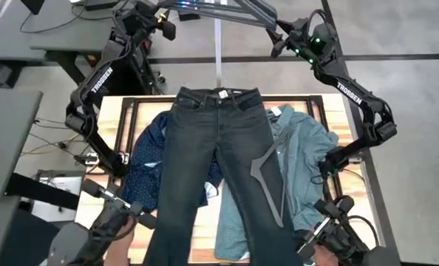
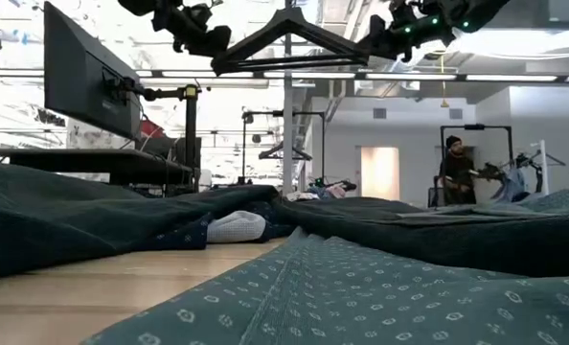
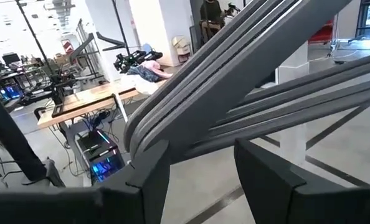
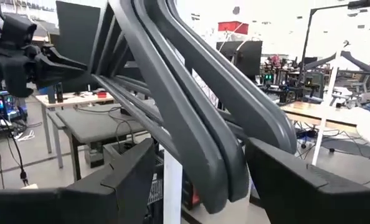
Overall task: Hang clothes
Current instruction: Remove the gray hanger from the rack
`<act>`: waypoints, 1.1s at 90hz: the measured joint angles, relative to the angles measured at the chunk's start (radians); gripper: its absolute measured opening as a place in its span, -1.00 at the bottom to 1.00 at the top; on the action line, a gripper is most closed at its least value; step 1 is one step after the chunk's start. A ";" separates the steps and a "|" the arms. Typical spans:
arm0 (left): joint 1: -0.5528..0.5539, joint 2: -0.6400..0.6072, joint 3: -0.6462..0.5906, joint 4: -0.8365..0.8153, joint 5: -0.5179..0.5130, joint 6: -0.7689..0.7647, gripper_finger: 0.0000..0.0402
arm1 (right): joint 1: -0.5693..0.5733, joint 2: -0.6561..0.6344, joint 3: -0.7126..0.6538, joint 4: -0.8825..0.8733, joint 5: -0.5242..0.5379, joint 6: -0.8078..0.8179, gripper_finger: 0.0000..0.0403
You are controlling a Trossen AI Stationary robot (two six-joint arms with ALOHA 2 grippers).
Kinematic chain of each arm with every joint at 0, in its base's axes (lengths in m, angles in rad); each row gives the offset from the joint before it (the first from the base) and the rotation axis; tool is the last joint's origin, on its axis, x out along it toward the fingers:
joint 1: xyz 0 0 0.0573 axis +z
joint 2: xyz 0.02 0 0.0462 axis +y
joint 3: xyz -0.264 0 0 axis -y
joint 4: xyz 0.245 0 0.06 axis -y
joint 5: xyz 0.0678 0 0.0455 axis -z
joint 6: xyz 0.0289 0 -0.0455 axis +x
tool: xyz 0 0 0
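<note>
Table (image 1: 110, 111): I see a wooden top under a dark frame, nearly covered by clothes; bare wood shows as strips along the left, right and far edges and between the jean legs.
Jeans (image 1: 216, 162): long dark charcoal pair, flat down the middle, waistband at the far edge, legs running off the near edge. They overlap both shirts.
Teal shirt (image 1: 308, 148): spread right of the jeans, reaching almost to the right edge of the table; in the low view its patterned cloth (image 2: 361, 297) fills the foreground.
Navy dotted shirt (image 1: 147, 166): left of the jeans, partly under them, with open wood between it and the left edge.
Loose hanger (image 1: 267, 177): lies where the right jean leg meets the teal shirt.
Hanger stack (image 2: 284, 43): several black hangers bunched together, held up in the air beyond the far edge, well above the clothes.
Left gripper (image 3: 200, 165): at the stack's left end (image 3: 172, 118); my fingers sit either side of the bars, but I cannot tell if they press.
Right gripper (image 4: 200, 168): at the stack's right end (image 4: 216, 162); fingers straddle the bars, grip not clear to me.
Person (image 2: 454, 168): far back in the room, well apart from the table.
</note>
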 joint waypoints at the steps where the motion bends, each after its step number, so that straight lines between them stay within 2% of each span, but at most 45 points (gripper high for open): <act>1: 0.000 0.000 0.000 0.000 0.000 0.000 -0.19 | 0.000 -0.002 0.000 0.000 0.000 0.000 0.16; 35: 0.000 0.000 0.000 0.001 0.000 0.002 -0.19 | 0.008 -0.010 0.000 -0.046 0.002 -0.023 0.16; 99: -0.001 0.000 0.000 0.006 0.007 0.001 -0.19 | 0.046 0.048 -0.001 0.044 -0.010 -0.007 0.16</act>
